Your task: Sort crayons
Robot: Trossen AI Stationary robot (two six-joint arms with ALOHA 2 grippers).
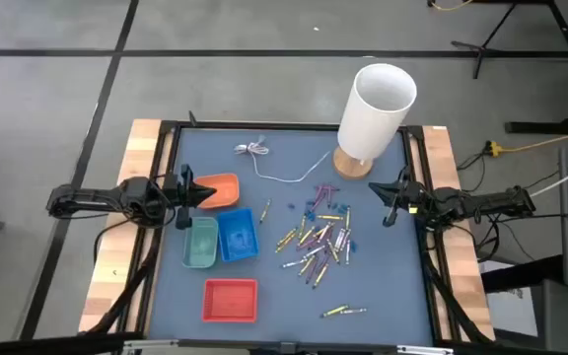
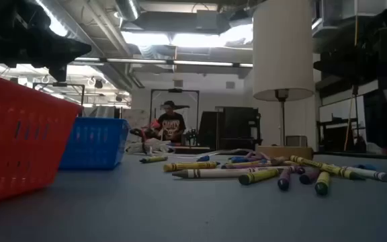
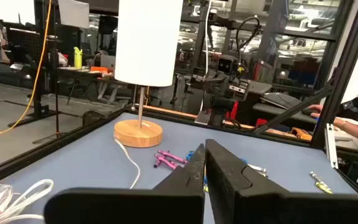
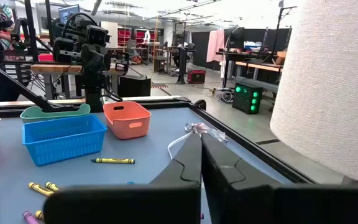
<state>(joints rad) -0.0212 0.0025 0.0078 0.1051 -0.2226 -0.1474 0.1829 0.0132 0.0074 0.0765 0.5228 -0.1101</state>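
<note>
Several crayons (image 1: pixel 319 237) lie scattered flat on the blue table mat right of centre; they also show in the low view (image 2: pixel 261 171). One yellow crayon (image 1: pixel 264 211) lies apart beside the blue tray, and two more (image 1: pixel 341 311) lie near the front edge. My left gripper (image 1: pixel 205 191) is shut and empty above the orange tray at the left edge. My right gripper (image 1: pixel 381 186) is shut and empty at the right edge, near the lamp's base. Both hover clear of the crayons.
Four small trays stand at the left: orange (image 1: pixel 221 189), green (image 1: pixel 201 243), blue (image 1: pixel 237 237) and red (image 1: pixel 231 299). A white lamp (image 1: pixel 375 113) on a wooden base stands at the back right, its thin white cable (image 1: pixel 274 163) running to the left. A person sits in the room beyond the table.
</note>
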